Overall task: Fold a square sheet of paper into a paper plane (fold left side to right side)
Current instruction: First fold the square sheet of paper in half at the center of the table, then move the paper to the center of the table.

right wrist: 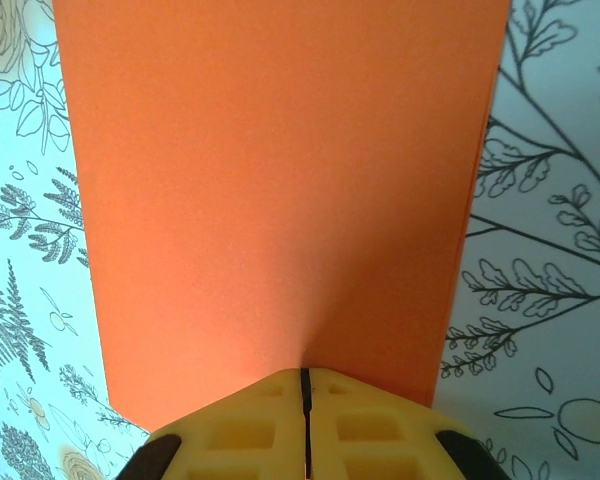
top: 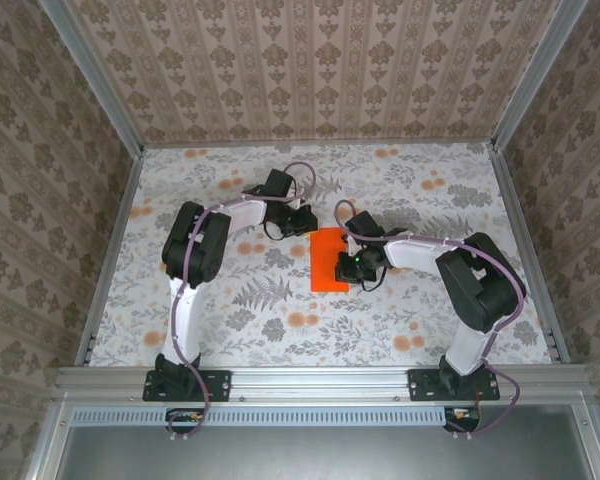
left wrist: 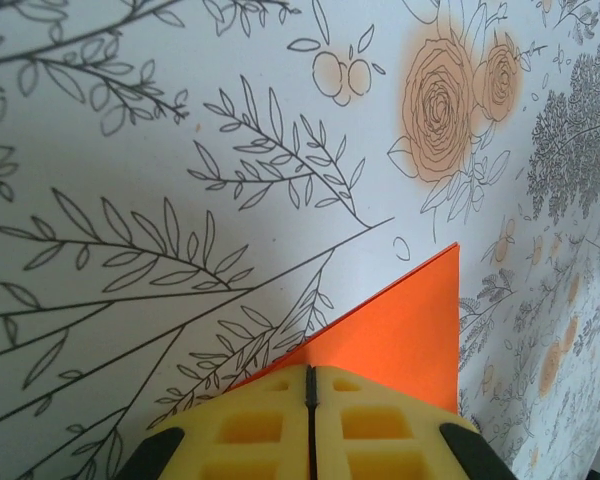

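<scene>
Since the paper [top: 328,255] lying mid-frame probably needed pinning flat, my left gripper [left wrist: 310,372] pressed its upper-left corner and my right gripper [right wrist: 304,376] its right side, both jaws closed together.

The square sheet of paper [top: 328,258] lies as an orange rectangle on the floral surface [top: 230,310]; the left gripper [top: 302,222] meets its far left corner; the right gripper [top: 348,268] overlaps its near right edge.

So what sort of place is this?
Probably a robot test booth: wallpapered walls in a metal frame surround a floral tabletop, with a left arm and right arm bolted at its edge, over an orange sheet.
</scene>
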Motion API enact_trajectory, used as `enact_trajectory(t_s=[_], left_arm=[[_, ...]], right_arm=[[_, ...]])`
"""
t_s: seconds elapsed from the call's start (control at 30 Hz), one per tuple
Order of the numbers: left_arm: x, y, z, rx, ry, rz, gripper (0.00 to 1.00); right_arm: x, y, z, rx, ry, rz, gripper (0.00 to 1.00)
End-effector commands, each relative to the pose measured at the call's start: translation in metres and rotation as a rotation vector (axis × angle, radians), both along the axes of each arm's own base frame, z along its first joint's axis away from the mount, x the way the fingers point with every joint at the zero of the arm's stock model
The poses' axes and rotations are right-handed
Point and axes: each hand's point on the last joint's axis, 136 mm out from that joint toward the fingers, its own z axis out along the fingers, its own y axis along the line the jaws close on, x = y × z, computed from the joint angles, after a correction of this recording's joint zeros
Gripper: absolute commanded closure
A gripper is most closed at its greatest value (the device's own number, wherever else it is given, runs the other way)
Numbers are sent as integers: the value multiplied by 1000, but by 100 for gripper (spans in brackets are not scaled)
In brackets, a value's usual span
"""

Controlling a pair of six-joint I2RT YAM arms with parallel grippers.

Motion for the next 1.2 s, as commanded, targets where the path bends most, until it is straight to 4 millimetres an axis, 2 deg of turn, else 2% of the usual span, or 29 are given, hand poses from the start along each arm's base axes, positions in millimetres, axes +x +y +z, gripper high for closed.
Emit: enact_trajectory(t_s=[0.0,0.13,0.17,0.4,0.53,0.67,0.77,0.93,1.1,1.17], left_arm=[[23,26,-23,96,-32,59,92],[24,25,-13,77,-49,52,91],[32,34,-8,72,-59,70,90],[42,44,54,32,-176,71,80],[38,55,84,30,-231,77,75],[26,61,100,22,-245,69,73],[11,57,98,-8,-211,50,73],[-8,42,72,-24,-137,4,75],[-8,32,48,-26,-92,-5,77],[-6,30,41,-26,-77,-5,77]], right_arm=[[-45,-50,-41,-210,168,-38,92],[-39,-44,-37,-169,152,-46,92],[-37,-41,-36,-152,145,-46,92],[-18,-21,-31,-68,111,-63,91],[-3,-16,-33,-70,91,-75,91],[15,-6,-33,-51,72,-74,91],[27,-4,-33,-57,59,-77,91],[42,9,-27,10,35,-79,90],[51,23,-4,148,-28,-97,86],[54,24,9,191,-62,-102,81]])
